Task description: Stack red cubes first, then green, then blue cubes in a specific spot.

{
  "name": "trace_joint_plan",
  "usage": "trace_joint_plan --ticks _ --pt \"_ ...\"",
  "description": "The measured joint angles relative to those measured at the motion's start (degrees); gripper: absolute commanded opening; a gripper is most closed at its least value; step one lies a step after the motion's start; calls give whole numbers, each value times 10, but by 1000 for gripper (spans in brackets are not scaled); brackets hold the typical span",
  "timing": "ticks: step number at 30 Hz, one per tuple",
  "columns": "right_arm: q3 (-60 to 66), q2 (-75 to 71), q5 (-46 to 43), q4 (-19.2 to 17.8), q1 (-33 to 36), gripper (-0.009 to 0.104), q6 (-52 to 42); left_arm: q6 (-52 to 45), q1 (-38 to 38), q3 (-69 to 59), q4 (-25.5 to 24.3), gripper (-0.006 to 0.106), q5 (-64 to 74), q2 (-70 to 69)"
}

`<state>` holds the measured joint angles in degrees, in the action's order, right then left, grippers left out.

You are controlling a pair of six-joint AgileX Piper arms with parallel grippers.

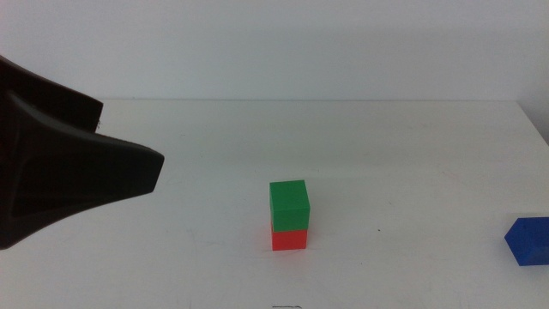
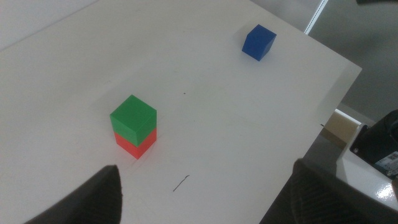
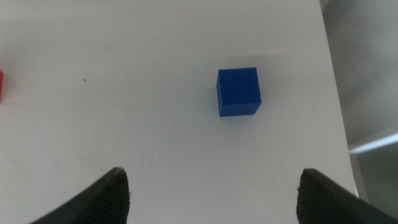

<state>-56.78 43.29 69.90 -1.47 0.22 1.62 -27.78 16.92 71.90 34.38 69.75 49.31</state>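
Green cube (image 1: 289, 205) on red cube (image 1: 289, 238), mid table, ready for one more. Blue cube (image 1: 528, 241) alone, far right. Right gripper (image 3: 211, 199) above it, wide open, empty. Left gripper (image 2: 205, 199) open, empty, waiting at left.

The light is bright and even, and the white table (image 1: 412, 154) looks a bit washed out. The green cube (image 1: 289, 205) and red cube (image 1: 289, 238) throw only a faint, soft shadow. The dark left gripper (image 1: 129, 172) is close and blurry. The blue cube (image 3: 238, 92) looks sharp.
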Motion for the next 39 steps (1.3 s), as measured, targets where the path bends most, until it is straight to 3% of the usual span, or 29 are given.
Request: trace_joint_plan --ticks 7,18,39 --pt "-100 151 17 2 0 87 0 0 0 0 0 92 0 0" --pt "-109 296 15 2 0 87 -9 0 0 0 0 92 0 0" --pt "-109 334 13 2 -51 87 -10 0 0 0 0 92 0 0"
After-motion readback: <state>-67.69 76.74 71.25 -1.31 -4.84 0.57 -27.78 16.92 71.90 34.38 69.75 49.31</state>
